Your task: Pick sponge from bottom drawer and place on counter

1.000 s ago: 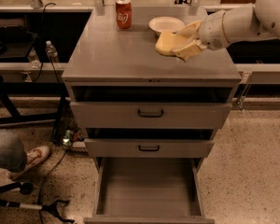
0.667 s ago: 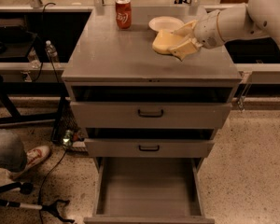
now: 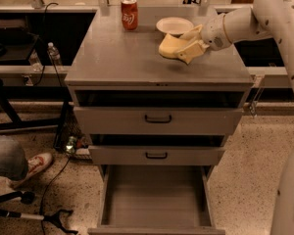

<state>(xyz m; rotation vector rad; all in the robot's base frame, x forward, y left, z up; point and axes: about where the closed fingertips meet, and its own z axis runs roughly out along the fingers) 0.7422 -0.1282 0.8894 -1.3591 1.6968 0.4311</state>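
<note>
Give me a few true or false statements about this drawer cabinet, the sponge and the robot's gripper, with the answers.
1. The bottom drawer is pulled open. True.
2. The sponge lies on the floor of the bottom drawer. False: the gripper holds it over the counter, on the right side towards the back.
3. A red can stands upright on the counter. True.
4. The bowl sits in the middle drawer. False: it is on the counter, just behind the sponge.
5. The gripper is reaching down into the bottom drawer. False: it is up at counter level, opening to let go of the sponge.
</note>
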